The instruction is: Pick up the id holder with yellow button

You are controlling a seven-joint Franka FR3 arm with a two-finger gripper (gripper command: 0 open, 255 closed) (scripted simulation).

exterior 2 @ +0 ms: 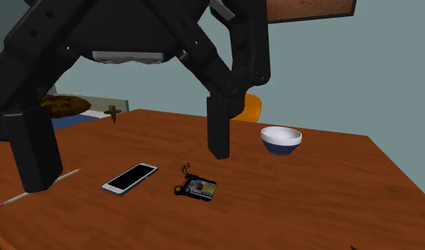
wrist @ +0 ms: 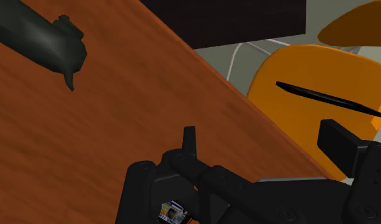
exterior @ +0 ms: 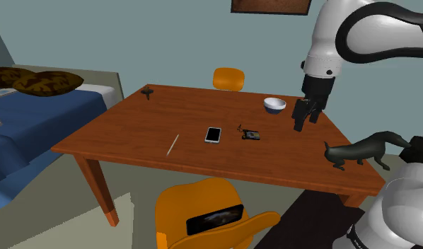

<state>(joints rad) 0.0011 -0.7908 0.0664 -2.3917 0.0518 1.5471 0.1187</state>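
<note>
No text, number, brand or sign can be read anywhere. Small coloured print is seen on the face of the id holder (exterior 2: 197, 188), which lies on the bench (exterior 2: 310, 199), but no letter of it can be made out.

White arm (exterior: 327, 39) arched high, wrist (exterior: 320, 69) pointing down, fingers (exterior 2: 219, 131) spread apart.

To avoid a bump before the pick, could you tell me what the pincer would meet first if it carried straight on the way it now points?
Most likely bare tabletop: the open pincer points down beside the bowl, with the id holder off to the shoulder view's left.
</note>
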